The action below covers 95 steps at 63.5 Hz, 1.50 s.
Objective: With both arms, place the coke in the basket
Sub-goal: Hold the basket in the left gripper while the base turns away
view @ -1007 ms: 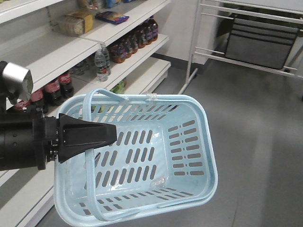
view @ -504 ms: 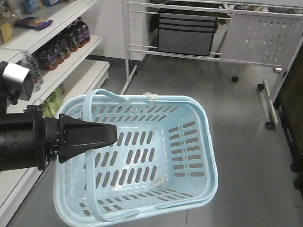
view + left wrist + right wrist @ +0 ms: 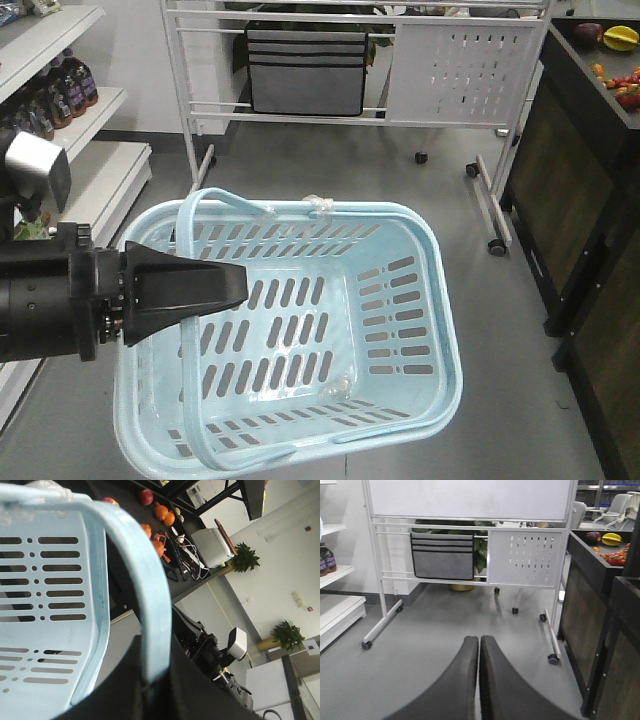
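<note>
Grey floor [image 3: 330, 160] and a white rolling rack [image 3: 450, 70] lay ahead as your left pincer [image 3: 228, 286] pinched the handle [image 3: 181, 225] of the empty basket [image 3: 432, 250] and your right pincer [image 3: 479, 643] sat pressed together on nothing; the coke was out of view, likely a light, slick bottle best taken around its labelled middle.
</note>
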{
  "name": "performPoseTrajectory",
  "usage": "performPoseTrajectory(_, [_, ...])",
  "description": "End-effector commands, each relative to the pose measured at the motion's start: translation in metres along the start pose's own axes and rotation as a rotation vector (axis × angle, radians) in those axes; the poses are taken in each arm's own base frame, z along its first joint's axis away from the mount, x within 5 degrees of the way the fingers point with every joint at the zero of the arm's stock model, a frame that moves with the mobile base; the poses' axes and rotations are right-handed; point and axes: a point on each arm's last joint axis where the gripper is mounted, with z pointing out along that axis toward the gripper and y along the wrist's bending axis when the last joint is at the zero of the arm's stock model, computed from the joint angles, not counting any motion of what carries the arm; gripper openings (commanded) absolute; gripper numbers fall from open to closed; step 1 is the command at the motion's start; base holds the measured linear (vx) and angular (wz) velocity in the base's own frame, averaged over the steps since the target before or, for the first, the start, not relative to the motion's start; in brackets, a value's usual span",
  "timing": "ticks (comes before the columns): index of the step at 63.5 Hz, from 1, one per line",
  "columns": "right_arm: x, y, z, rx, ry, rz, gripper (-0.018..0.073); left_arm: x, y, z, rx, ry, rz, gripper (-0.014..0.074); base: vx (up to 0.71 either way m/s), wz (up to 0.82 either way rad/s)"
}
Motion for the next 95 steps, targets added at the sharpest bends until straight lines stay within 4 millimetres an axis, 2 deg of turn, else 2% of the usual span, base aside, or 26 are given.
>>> performPoseTrajectory(1, [-0.0043,0.0004,-0.0009,-0.002,-0.084,-0.016,-0.0005,-0.0053,-0.0172,-0.0043,0.087,-0.048,-0.008,-0.0007,0.09,-0.18])
performPoseTrajectory(95, [-0.0043,0.0004,-0.0009,-0.002,-0.084,-0.016,-0.0005,-0.0053,-0.0172,-0.0043,0.087,-0.048,-0.008,-0.0007,0.17,-0.10])
